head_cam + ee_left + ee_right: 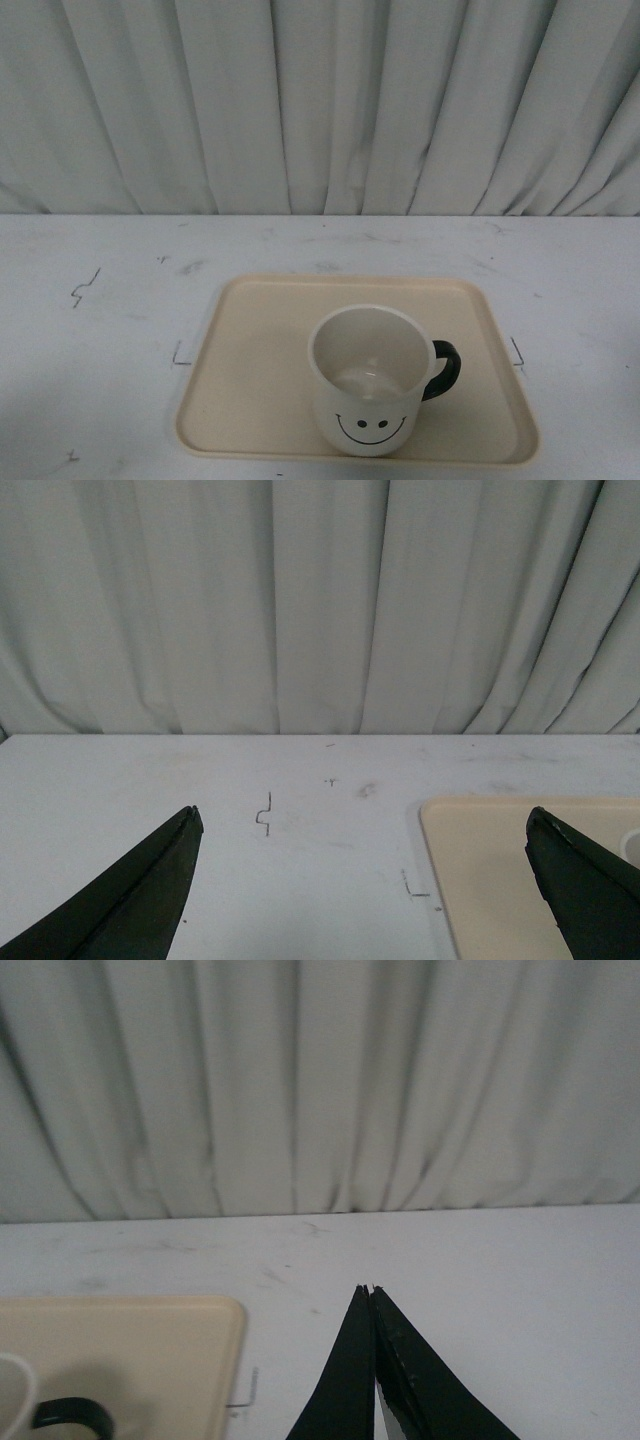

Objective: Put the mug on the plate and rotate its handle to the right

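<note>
Front view shows us the mug [366, 385] upright on the plate [250, 360], handle [443, 368] pointing frame-right; left gripper [362, 825] spread wide, right gripper [371, 1290] pressed together.

Looks like a staged lab or test setup, not a home. Plain scuffed white surface [110, 300] bearing small black corner marks [180, 355], backed entirely by pleated pale grey curtain [320, 100].

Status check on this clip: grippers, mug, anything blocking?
Left gripper open, empty; right gripper shut, empty. Mug upright on the plate, handle pointing right. Nothing in the way.
</note>
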You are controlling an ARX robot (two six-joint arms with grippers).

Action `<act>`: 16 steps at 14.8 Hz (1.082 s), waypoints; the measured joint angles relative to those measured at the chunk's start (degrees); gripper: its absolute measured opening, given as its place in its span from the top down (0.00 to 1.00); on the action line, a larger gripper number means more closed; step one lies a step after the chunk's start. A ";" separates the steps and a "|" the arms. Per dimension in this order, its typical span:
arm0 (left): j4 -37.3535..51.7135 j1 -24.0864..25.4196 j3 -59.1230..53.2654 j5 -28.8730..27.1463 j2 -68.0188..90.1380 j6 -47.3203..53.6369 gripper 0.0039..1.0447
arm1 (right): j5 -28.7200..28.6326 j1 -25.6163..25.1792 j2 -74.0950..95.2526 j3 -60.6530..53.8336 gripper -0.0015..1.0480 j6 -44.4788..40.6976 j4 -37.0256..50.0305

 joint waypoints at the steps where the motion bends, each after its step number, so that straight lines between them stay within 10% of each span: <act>1: 0.00 0.00 0.00 -0.07 0.00 0.00 0.06 | 0.00 -1.60 -2.60 -0.87 0.98 0.04 -2.27; 9: 0.00 0.00 0.00 0.00 0.00 0.02 0.06 | -0.44 -1.64 -18.25 -3.08 0.98 0.04 -15.02; 12: 0.00 0.00 0.00 0.00 0.00 0.00 0.06 | -0.46 -1.64 -40.96 -3.13 0.98 0.04 -36.09; 16: 0.00 0.00 0.00 0.00 0.00 0.00 0.06 | -0.44 -1.64 -47.60 -3.13 0.98 0.04 -42.77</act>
